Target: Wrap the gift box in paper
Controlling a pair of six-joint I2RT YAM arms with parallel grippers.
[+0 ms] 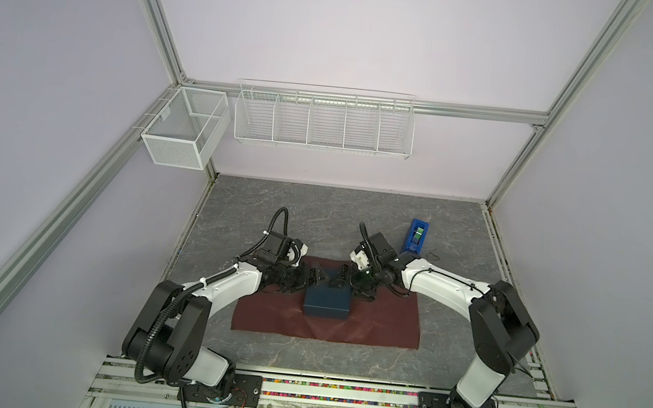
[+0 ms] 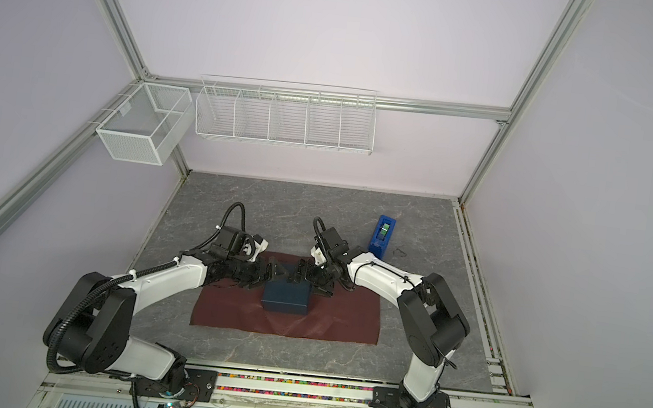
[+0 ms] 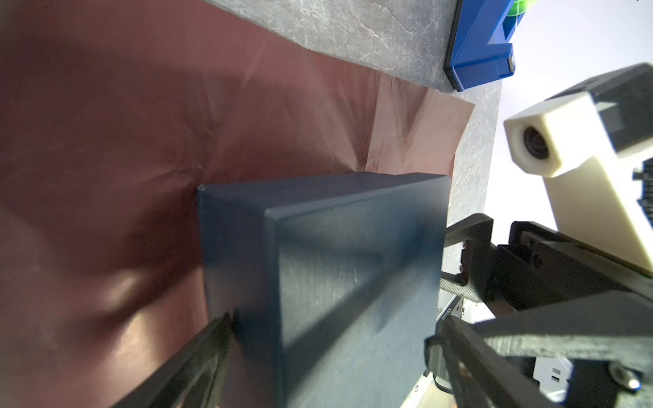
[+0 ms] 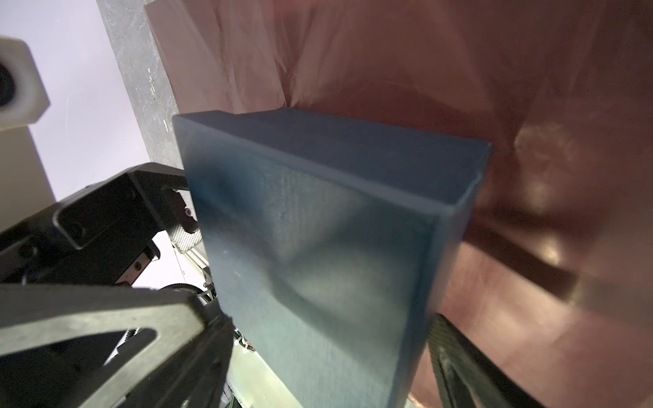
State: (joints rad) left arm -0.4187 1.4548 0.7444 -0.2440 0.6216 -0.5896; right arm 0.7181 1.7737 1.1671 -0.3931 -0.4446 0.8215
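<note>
Navy gift box (image 1: pixel 327 303) sat on paper (image 1: pixel 378 324). At its far edge left gripper (image 1: pixel 315 276), right gripper (image 1: pixel 340 278) faced each other, both spread wide, box between fingers; contact unclear.

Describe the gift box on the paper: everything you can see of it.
The gift box is dark navy, squarish and fairly low, with plain matte sides that look like finely textured cardboard. A seam near one edge hints at a lid. It is closed and unwrapped, and sits flat near the middle of the creased maroon paper. At its far end the left gripper and right gripper each straddle it, jaws close against opposite sides; whether they press it I cannot tell.
</note>
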